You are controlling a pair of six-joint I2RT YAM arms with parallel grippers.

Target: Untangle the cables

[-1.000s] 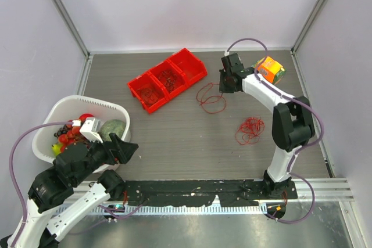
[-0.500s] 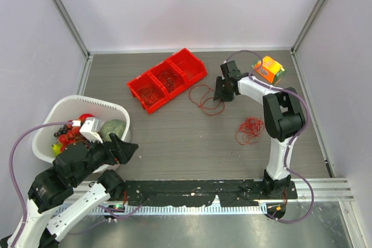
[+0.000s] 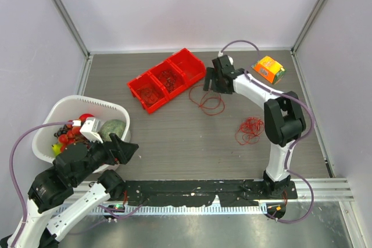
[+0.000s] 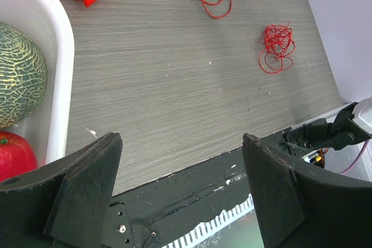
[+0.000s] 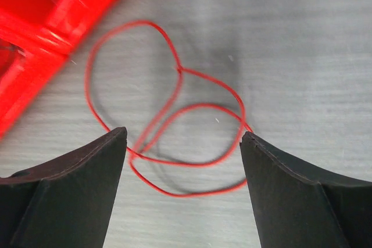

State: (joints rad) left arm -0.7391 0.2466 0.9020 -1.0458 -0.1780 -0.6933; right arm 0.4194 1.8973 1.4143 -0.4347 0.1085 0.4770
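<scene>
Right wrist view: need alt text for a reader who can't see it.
A thin red cable lies in loose loops on the grey wood-grain table, seen between the black fingers of the right gripper, which stand open and hold nothing. A blurred corner of a red bin fills the upper left.

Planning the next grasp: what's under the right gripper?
A loose red wire lies in loops on the table, under the open right gripper. Its fingers cover parts of the loops; a red bin sits beside.

left tool (image 4: 181, 166): jaws wide, tucked near | right tool (image 5: 182, 143): jaws wide, stretched far
</scene>
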